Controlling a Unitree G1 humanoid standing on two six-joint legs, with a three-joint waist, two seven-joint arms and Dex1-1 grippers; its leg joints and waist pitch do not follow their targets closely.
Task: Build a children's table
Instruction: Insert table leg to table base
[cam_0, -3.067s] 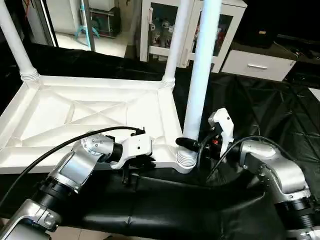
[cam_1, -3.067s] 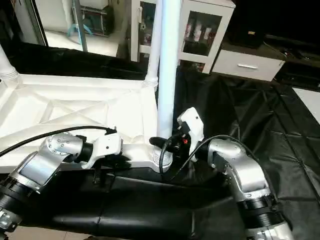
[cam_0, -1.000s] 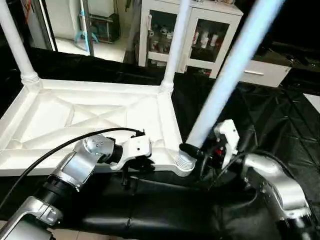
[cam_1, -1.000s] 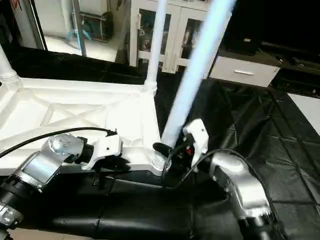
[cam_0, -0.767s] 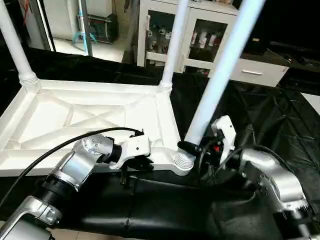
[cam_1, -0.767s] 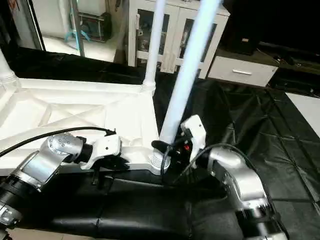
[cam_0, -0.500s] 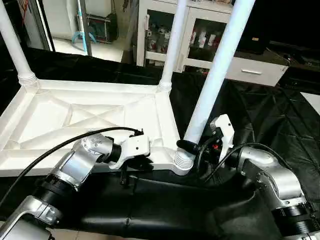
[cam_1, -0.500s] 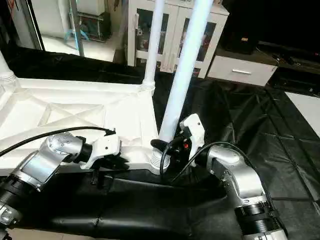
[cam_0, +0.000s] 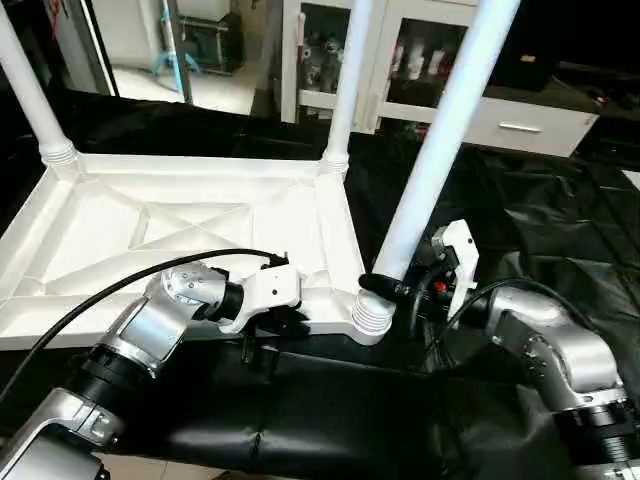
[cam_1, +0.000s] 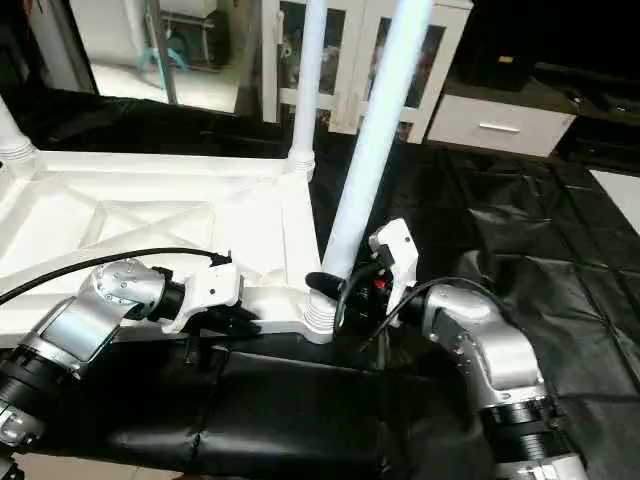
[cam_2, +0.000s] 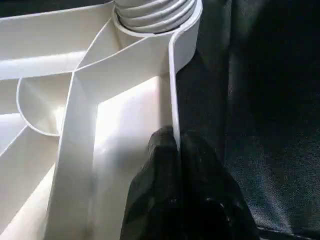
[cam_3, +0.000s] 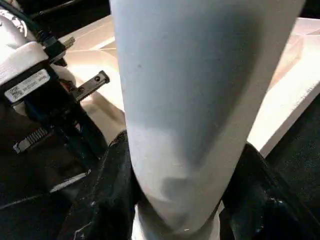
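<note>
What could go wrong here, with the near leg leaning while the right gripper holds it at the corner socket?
1. The near leg tilts away from the two upright legs while the right gripper clamps it just above the socket; forcing it at that angle may jam it.
2. The left gripper pinches only the thin rim of the tabletop, so the top may slip or twist.

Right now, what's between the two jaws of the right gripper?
The near right leg, just above its ribbed base at the tabletop's corner socket. The right gripper clamps it from both sides, clearest in the right wrist view.
</note>
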